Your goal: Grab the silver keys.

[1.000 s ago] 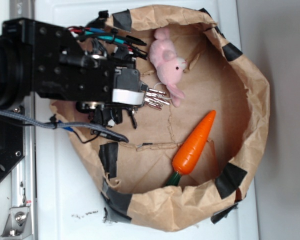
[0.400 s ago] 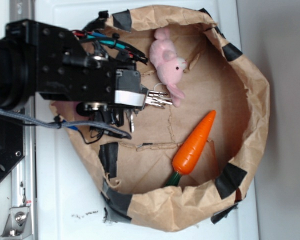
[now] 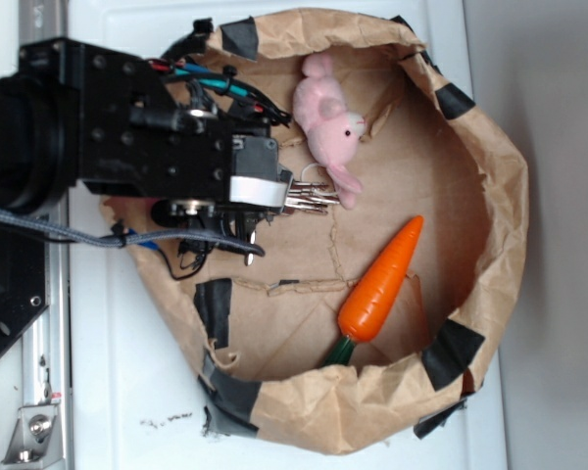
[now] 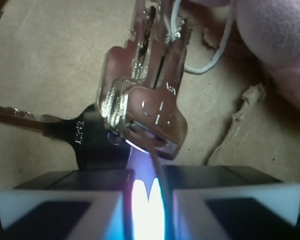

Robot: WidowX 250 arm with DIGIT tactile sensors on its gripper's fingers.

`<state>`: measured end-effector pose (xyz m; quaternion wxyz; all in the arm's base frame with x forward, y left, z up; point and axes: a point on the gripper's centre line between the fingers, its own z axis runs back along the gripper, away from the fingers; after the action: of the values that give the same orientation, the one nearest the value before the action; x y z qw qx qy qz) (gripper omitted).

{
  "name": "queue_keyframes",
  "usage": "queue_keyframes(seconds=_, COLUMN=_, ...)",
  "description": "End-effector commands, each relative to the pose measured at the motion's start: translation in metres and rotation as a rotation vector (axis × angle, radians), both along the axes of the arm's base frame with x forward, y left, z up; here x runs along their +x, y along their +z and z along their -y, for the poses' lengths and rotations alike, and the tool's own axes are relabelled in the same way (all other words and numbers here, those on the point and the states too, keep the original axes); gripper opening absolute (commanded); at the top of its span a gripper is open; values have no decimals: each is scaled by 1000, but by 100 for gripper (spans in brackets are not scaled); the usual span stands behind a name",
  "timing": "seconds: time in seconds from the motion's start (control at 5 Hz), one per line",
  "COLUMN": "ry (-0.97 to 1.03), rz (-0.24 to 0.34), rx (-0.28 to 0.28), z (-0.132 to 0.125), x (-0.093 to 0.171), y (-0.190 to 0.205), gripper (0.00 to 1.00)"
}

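Observation:
The silver keys (image 3: 312, 200) lie bunched on the brown paper floor, just below the pink plush bunny (image 3: 328, 127). My gripper (image 3: 286, 196) reaches in from the left, right at the keys' ring end. In the wrist view the shiny keys (image 4: 145, 100) hang close in front of my gripper (image 4: 149, 176). Its jaws stand almost together, with the thin wire ring pinched in the narrow gap. A dark-headed key (image 4: 85, 140) sticks out to the left. The bunny (image 4: 275, 40) fills the upper right corner.
All of this sits inside a low brown paper bag wall (image 3: 500, 196) patched with black tape. An orange toy carrot (image 3: 380, 284) lies at the lower right of the floor. The arm's cables (image 3: 191, 250) hang over the bag's left rim.
My gripper has edged right onto the keys. The keys, fanned out a second ago, now sit drawn together in a tighter, level bunch.

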<state>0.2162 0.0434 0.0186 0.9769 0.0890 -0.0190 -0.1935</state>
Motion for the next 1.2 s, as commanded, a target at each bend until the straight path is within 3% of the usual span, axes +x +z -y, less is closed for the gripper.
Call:
queue_keyframes(seconds=0.0, ry=-11, rz=17, rx=13, z=7, x=10, y=3, gripper=0)
queue_keyframes(seconds=0.2, ry=-13, rz=9, rx=20, z=7, x=10, y=3, gripper=0)
queue_keyframes(seconds=0.4, ry=27, rz=-58, rx=60, z=12, x=11, y=25, gripper=0)
queue_keyframes(seconds=0.6, ry=107, rz=-133, rx=39, z=24, x=12, y=75, gripper=0)
queue_keyframes(seconds=0.8, ry=131, rz=-152, rx=-47, z=29, x=13, y=126, gripper=0)
queue_keyframes(seconds=1.0, ry=106, rz=-109, rx=-149, z=20, x=11, y=150, gripper=0)
